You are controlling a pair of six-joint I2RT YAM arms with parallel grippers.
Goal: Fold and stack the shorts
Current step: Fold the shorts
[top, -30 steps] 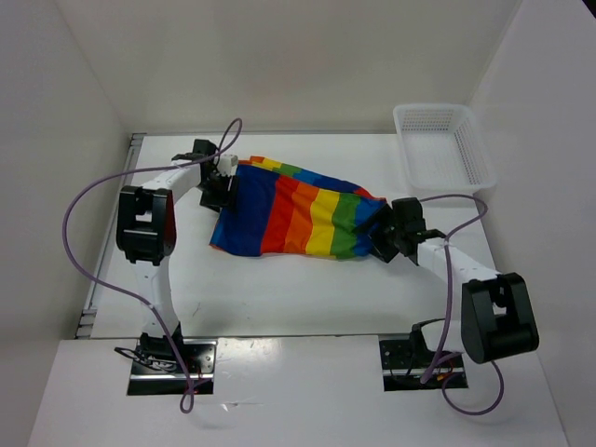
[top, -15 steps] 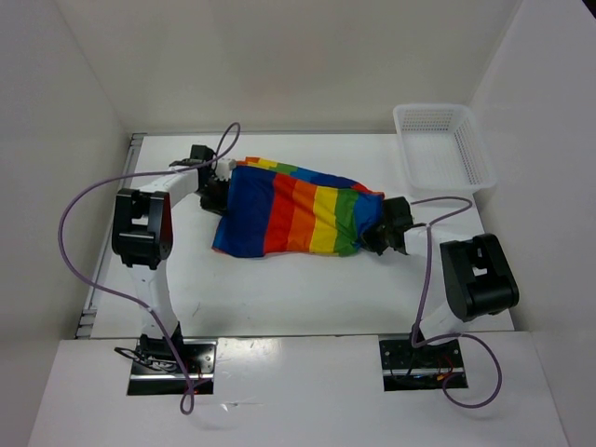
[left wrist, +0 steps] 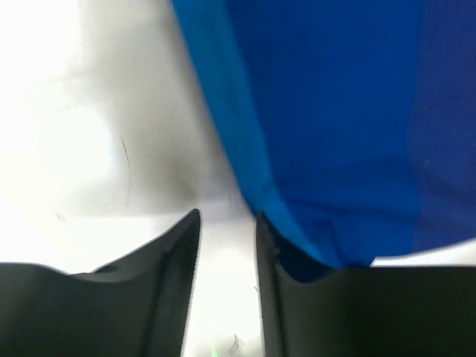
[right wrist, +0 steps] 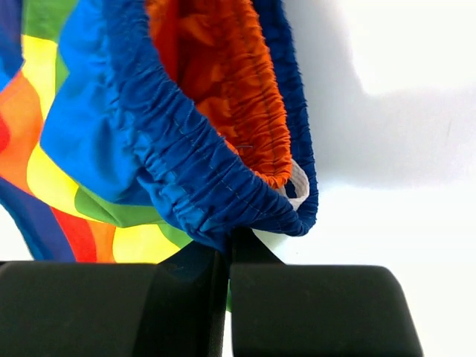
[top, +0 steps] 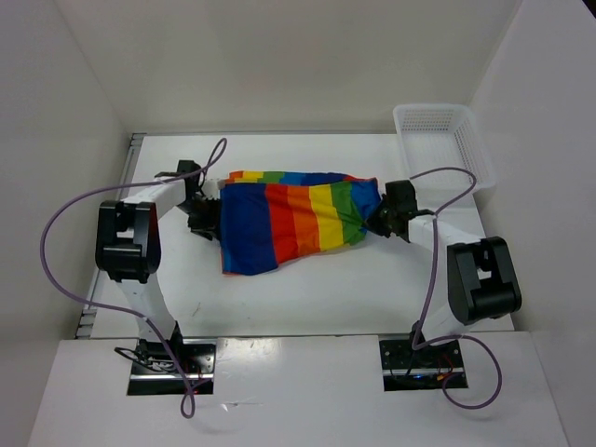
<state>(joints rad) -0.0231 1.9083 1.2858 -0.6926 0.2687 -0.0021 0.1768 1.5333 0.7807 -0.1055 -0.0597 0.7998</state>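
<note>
The shorts (top: 293,219), striped blue, red, orange, yellow and green, lie across the middle of the table, blue end to the left. My right gripper (top: 382,219) is at their right end. In the right wrist view this gripper (right wrist: 226,242) is shut on the gathered blue elastic waistband of the shorts (right wrist: 186,171), whose orange inside shows. My left gripper (top: 209,218) sits at the blue left edge. Its fingers (left wrist: 227,217) stand apart with only bare table between them, and the blue cloth (left wrist: 335,111) lies against the outside of the right finger.
A white mesh basket (top: 445,149) stands at the back right corner. White walls close in the table on the left, back and right. Purple cables loop from both arms over the table's sides.
The shorts have shifted, their blue left corner now hanging nearer the front. The right gripper closed on the waistband and moved back a little. The left gripper moved nearer, its fingers now closer together.
</note>
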